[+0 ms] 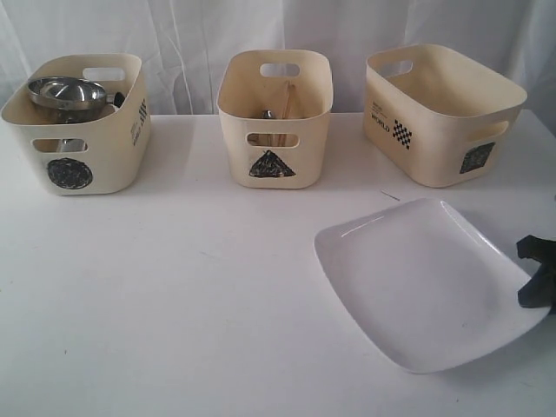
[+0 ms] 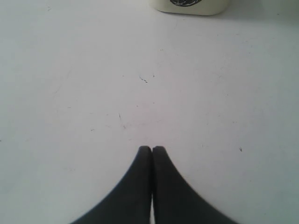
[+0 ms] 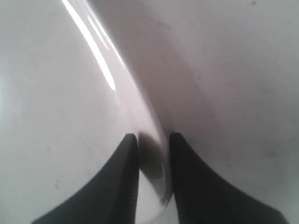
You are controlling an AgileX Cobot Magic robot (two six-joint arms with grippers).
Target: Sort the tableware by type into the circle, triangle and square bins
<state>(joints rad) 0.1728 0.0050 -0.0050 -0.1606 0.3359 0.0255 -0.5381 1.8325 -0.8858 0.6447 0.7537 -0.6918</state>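
Nearest us: white plate (image 1: 426,287), rim caught in our right gripper (image 1: 530,276).
We see the white plate lying on the table (image 1: 174,304), nearer than the triangle bin (image 1: 274,130) and to its right, with the right gripper's jaws pinching its right rim. Our left gripper (image 2: 152,149) is clenched on nothing above bare table. Wooden chopsticks (image 1: 287,100) stand inside the triangle bin. Left of it the circle bin (image 1: 87,152) holds a steel bowl (image 1: 68,91), and right of it sits the square bin (image 1: 434,130).

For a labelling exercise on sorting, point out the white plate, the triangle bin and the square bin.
white plate (image 1: 426,282): exterior view, bare middle of its surface.
triangle bin (image 1: 313,149): exterior view, front wall.
square bin (image 1: 426,152): exterior view, near wall beside the checkered print.
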